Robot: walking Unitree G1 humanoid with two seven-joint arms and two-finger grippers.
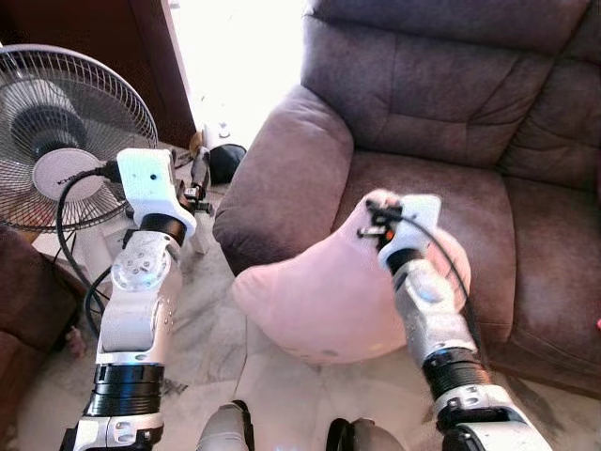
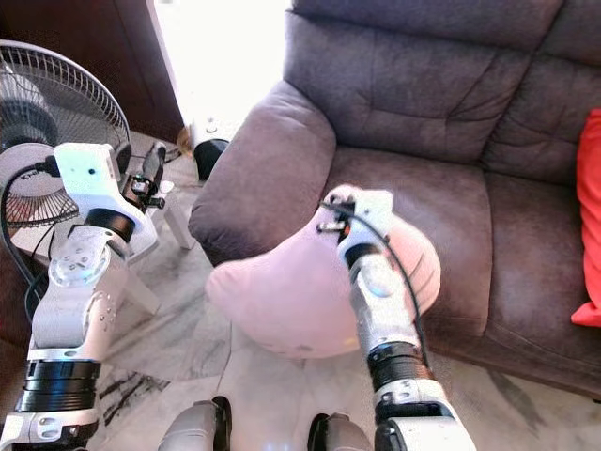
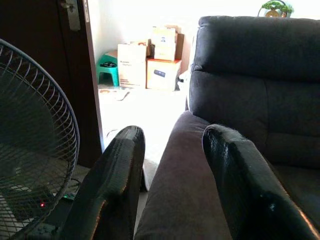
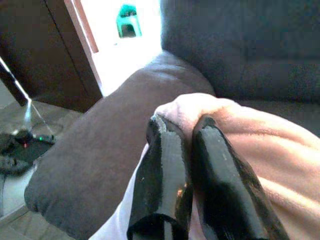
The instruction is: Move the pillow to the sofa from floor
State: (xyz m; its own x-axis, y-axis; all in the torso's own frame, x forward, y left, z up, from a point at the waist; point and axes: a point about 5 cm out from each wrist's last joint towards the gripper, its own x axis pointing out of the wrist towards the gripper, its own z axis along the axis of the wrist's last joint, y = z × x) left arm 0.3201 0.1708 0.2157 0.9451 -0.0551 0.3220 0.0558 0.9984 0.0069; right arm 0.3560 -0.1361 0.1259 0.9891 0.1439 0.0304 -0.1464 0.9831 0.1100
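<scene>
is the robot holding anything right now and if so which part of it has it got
The right gripper is shut on the pink pillow, pinching its top corner. The left gripper is open and holds nothing.

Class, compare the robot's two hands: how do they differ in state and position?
The right hand is shut on the pink pillow at the sofa seat's front edge; the left hand is open and holds nothing, raised beside the sofa armrest near the fan. Both have two black fingers.
</scene>
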